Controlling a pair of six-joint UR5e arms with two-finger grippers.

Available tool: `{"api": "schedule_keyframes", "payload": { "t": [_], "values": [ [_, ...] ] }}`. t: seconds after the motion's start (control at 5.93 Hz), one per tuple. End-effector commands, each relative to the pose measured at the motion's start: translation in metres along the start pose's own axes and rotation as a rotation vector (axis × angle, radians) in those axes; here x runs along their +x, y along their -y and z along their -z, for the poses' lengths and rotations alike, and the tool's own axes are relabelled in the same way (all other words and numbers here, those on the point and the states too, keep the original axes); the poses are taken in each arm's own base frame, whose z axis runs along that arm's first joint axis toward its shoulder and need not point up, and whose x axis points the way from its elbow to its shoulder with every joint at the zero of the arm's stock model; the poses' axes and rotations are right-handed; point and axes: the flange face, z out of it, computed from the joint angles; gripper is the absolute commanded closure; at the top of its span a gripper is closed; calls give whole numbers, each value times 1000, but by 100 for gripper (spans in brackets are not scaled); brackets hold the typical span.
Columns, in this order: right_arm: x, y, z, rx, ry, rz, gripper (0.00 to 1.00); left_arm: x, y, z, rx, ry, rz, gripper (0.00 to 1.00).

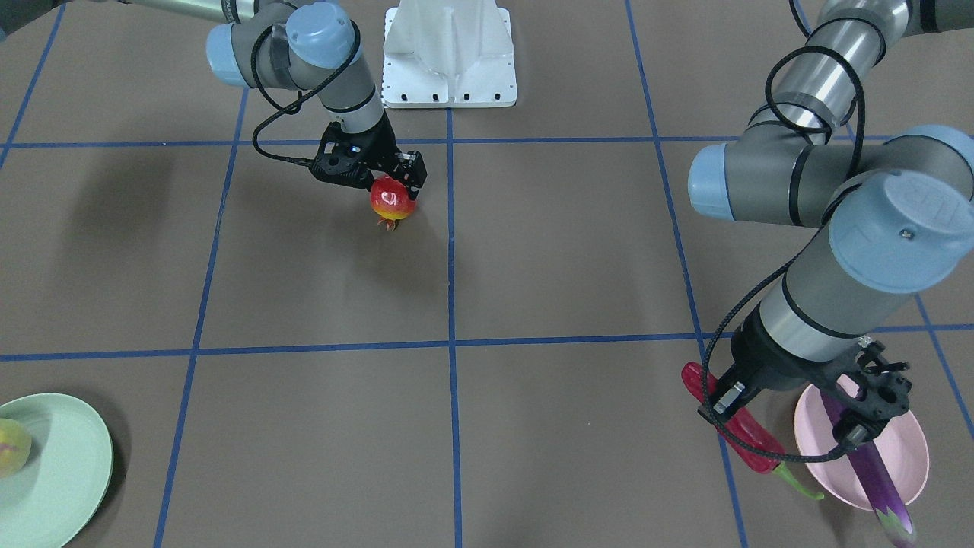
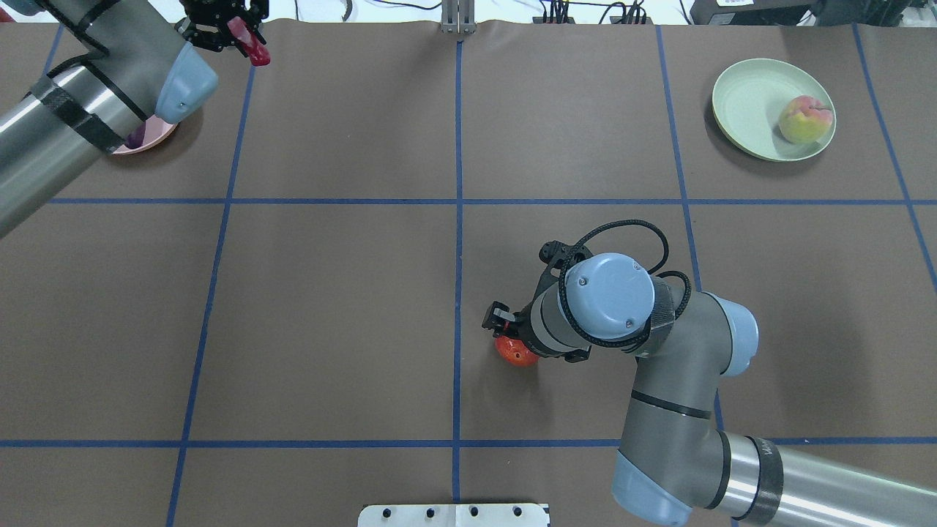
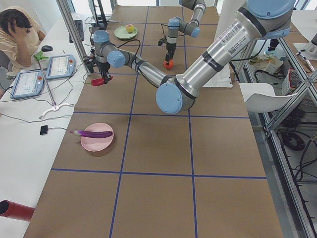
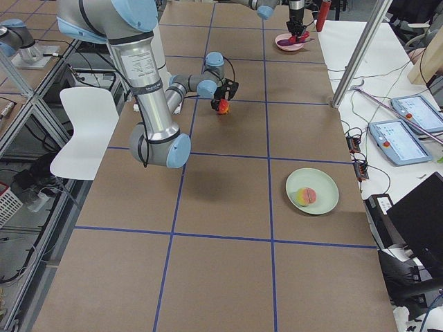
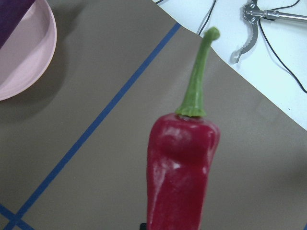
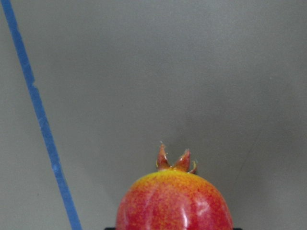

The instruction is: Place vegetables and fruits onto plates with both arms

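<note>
A: Left side?
B: Left gripper point(image 2: 223, 29) is clamping the chili point(image 2: 249, 44), hanging over the surface point(image 2: 329, 293) at its far edge, near the pink plate point(image 3: 96, 144). The eggplant point(image 3: 94, 133) is overhanging that rim.
A: Right?
B: Right gripper point(image 1: 394, 186) is squeezing the pomegranate point(image 1: 393, 202) mid-surface. The mint plate point(image 2: 747, 110) is carrying the peach point(image 2: 805, 119) well apart, by the far right corner.

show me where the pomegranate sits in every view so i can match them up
Front-facing: the pomegranate is upper left of centre.
Overhead: pomegranate lower centre, just right of the middle.
Exterior left: pomegranate far off, top centre.
Exterior right: pomegranate upper centre.
Left wrist: not in it.
Right wrist: pomegranate bottom centre, crown pointing up.
Shared landmark: the blue tape line running close beside it.
</note>
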Motion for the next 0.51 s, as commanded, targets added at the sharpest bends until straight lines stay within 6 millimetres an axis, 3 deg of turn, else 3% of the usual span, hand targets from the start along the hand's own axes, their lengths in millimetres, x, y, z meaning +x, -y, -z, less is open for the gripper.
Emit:
{"api": "schedule_keyframes", "payload": {
  "t": [0.0,0.17,0.34],
  "values": [
    [-14,17,33,22,57,-12,100,-21,29,-5,15,36,-97,100],
    [-19,68,62,69,87,-49,100,-66,66,-31,16,102,-178,100],
    [-7,133,95,88,96,-49,100,-108,119,-66,79,203,-264,100]
  ]
}}
